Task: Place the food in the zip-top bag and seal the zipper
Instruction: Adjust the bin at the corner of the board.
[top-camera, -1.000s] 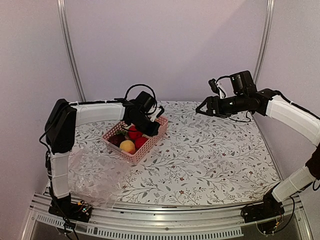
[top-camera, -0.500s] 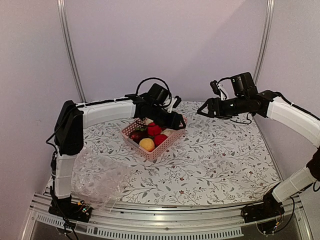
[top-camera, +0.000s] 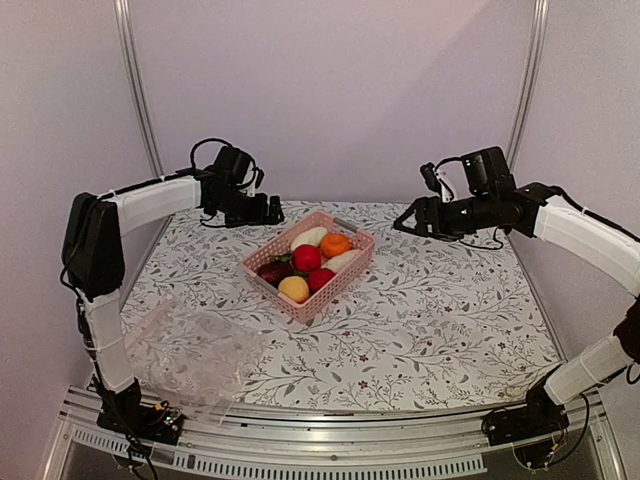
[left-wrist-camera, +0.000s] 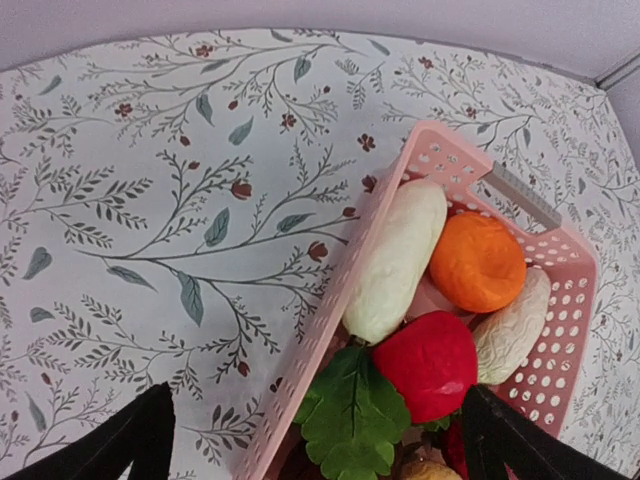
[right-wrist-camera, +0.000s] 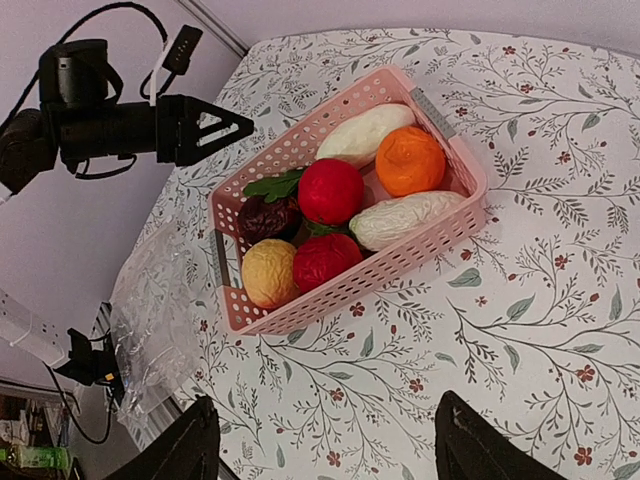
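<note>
My left jaws stand wide open and empty, and my right jaws are also open with nothing between them. The coming move turns on one relation: the food lies to the right of my left jaws and a little nearer to my bases, inside the pink plastic lattice basket (top-camera: 340, 286) in the middle of the flowered tabletop (top-camera: 450, 320).

In the left wrist view the corner of the basket comes up between my two black fingers (left-wrist-camera: 140, 440), somewhat toward the right one. The long cream-white toy vegetable (left-wrist-camera: 395, 260) lies just inside the rim. Its long axis runs along the long wall of the basket, nearly crosswise to the line between my fingers. I judge that only a small turn of the wrist is needed to close over its narrow side. Beside it lie the round orange toy fruit (left-wrist-camera: 478, 262), the red toy fruit (left-wrist-camera: 425, 362) and a piece with green leaves (left-wrist-camera: 352, 415).

My left arm (top-camera: 150, 195) is the nearer one; the right jaws hang apart from the far right corner of the basket.

The clear crinkly plastic zip-top bag (top-camera: 195, 350) lies flat at the near left of the tabletop, well apart from the basket, with no food in it. I cannot make out its zipper.
</note>
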